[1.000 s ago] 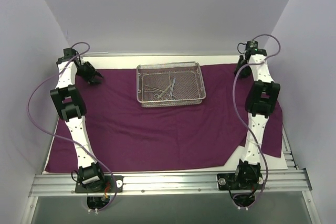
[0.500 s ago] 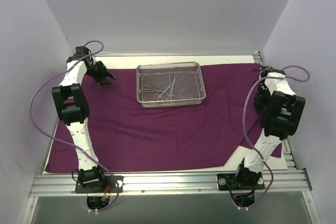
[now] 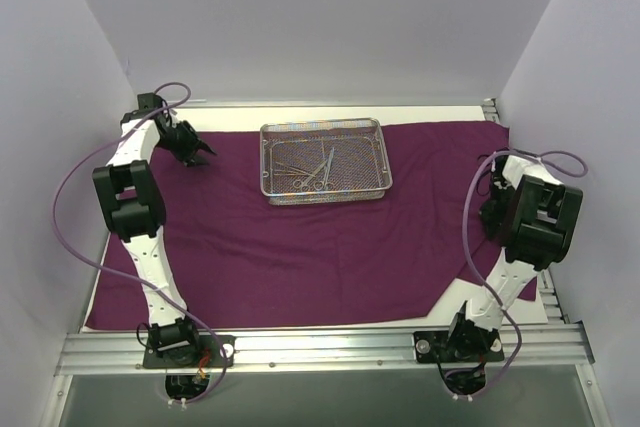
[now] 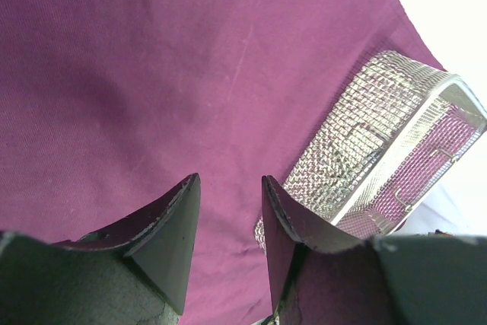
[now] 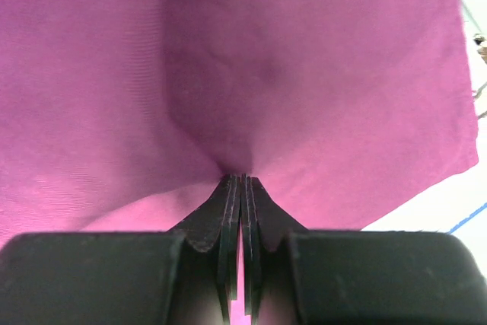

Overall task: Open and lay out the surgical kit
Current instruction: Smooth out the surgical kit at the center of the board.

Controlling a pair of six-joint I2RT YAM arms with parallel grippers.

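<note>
The surgical kit's dark purple cloth [image 3: 300,247] lies spread flat over the table. On its far middle stands the silver wire-mesh tray [image 3: 322,125], with slim ring-handled instruments [image 3: 318,169] lying inside. My left gripper [image 3: 200,154] hovers open over the cloth [image 4: 152,58] at the far left, nothing between its fingers [image 4: 176,222], and the tray [image 4: 380,135] is just to its right. My right gripper [image 5: 242,179] is shut on a pinched fold of the cloth [image 5: 304,58] near the right edge. In the top view the right gripper [image 3: 488,209] is mostly hidden under its arm.
White tabletop [image 3: 300,111] shows behind the cloth and at the near right corner [image 3: 520,309]. An aluminium rail [image 3: 320,347] carrying both arm bases runs along the near edge. Pale walls close in the left, right and back. Purple cables loop off both arms.
The right arm swung from the far right corner back toward the near right, and its gripper shut on the cloth. The left gripper shifted slightly at the far left and stayed open.
</note>
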